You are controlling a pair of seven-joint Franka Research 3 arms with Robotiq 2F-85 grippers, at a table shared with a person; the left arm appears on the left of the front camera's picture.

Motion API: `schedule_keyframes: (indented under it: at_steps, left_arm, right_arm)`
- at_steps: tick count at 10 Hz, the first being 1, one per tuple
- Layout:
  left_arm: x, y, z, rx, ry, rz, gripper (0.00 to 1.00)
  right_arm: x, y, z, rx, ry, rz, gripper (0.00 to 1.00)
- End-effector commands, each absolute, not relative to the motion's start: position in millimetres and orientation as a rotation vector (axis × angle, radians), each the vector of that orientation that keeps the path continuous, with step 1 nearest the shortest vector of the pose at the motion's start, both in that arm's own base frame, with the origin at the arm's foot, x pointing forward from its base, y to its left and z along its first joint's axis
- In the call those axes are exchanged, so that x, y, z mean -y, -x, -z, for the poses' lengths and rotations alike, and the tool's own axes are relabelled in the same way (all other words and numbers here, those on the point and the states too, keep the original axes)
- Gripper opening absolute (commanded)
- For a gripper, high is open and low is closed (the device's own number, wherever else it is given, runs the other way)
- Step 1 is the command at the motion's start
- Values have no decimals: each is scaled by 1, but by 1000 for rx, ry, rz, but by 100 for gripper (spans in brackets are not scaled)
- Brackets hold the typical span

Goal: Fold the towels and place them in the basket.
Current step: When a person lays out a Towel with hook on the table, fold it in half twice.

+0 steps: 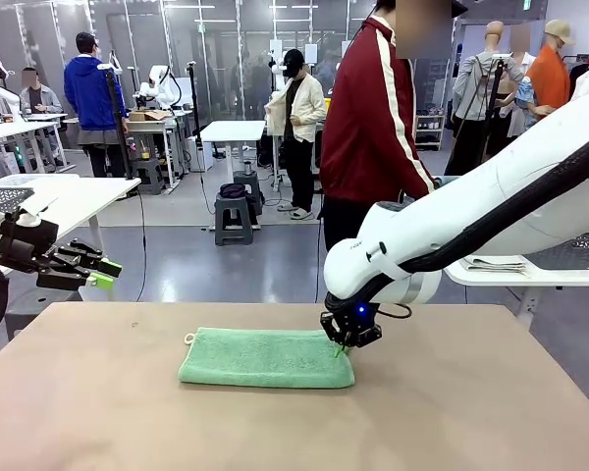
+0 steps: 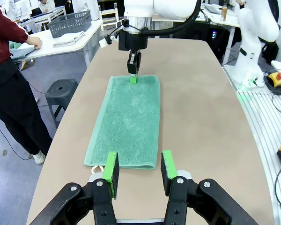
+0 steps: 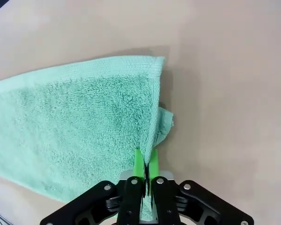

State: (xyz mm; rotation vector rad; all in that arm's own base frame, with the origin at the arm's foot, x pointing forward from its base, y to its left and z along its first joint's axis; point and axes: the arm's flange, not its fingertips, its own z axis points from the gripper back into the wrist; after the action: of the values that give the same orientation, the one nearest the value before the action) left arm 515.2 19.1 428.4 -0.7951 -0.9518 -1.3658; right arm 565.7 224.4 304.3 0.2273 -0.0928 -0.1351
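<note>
Right claw [image 3: 146,161] of mine pinches the mint-green towel [image 3: 84,112] by its short hemmed edge, puckering it. Fluffy terry in a long strip, it lies mid-way across the table [image 1: 471,402]; my left claw [image 2: 139,161] hangs spread.

The towel [image 3: 84,117] was cut off by the right wrist view's left edge, and its pinched hem was hidden between the pads of the right gripper [image 3: 145,164]. Its corner loop [image 2: 98,169] was partly covered by a finger of the left gripper [image 2: 139,169].
</note>
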Motion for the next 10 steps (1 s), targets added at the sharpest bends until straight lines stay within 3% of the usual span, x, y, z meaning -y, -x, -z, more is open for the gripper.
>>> schedule_keyframes:
  at_steps: [1, 5, 10]
  left_arm:
    - [-19, -513, -430, 963, 798, 1358, 48]
    - [-19, -513, -430, 963, 798, 1358, 48]
    - [-19, -513, -430, 963, 798, 1358, 48]
  right_arm:
    - [-203, -555, -317, 84, -216, 92, 0]
    - [-213, -554, -341, 92, -135, 39, 0]
    - [-312, -581, -385, 91, 11, -22, 0]
